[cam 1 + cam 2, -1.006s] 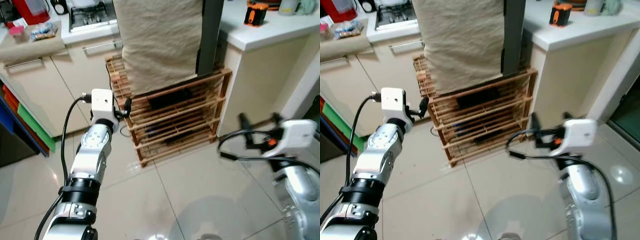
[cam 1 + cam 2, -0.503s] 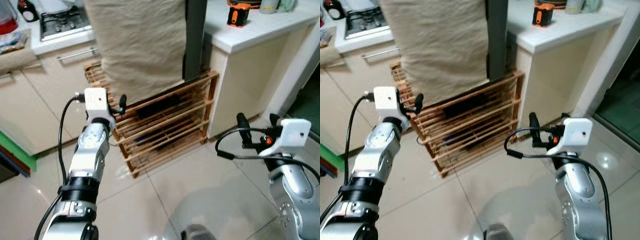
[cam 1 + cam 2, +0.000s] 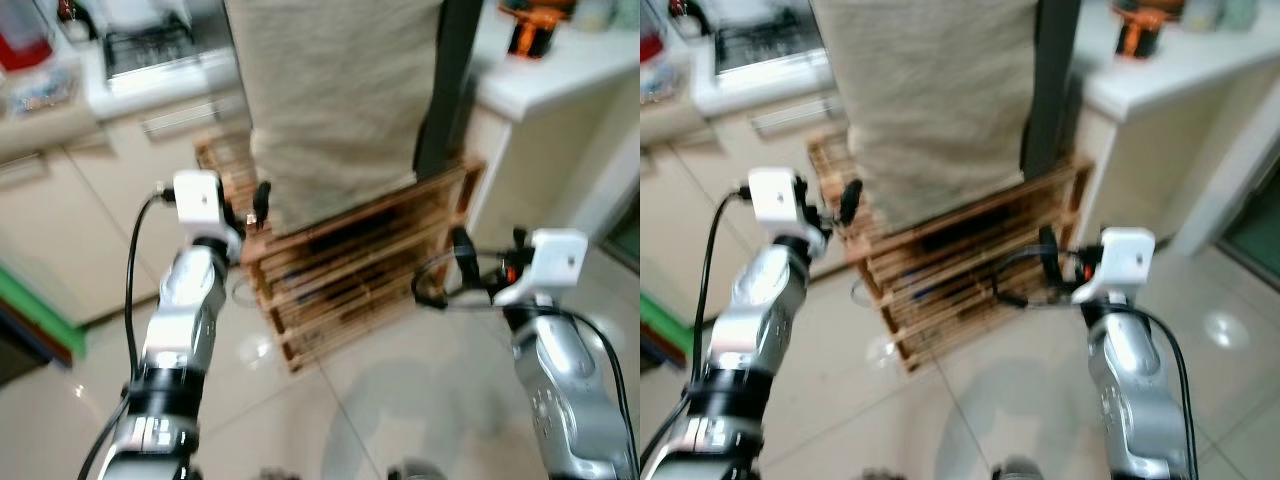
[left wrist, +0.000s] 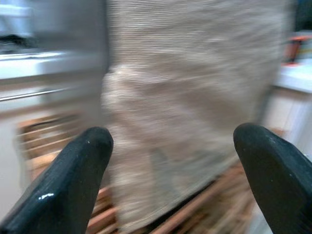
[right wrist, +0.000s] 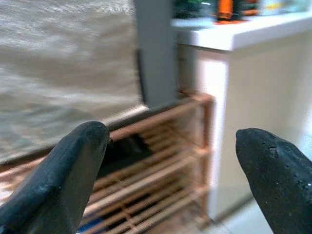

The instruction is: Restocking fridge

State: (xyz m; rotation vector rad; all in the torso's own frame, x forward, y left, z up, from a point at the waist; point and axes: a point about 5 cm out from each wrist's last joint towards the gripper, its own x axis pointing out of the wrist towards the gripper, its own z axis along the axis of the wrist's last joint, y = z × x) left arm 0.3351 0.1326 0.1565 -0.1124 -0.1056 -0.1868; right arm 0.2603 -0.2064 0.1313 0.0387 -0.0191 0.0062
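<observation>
Approach comes first: I hold my left gripper (image 4: 170,161) and right gripper (image 5: 170,161) spread, empty, clear of the wooden rack (image 3: 370,260).

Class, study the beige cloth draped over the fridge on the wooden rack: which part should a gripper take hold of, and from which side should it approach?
Grip the beige cloth at its free lower hem, near the corner closest to the left gripper, coming from the front. The hem lies against the front of the fridge above the wooden rack slats, but open fingers can close across its thin edge. Blur hides how the cloth is held higher up, so treat this as tentative.
</observation>
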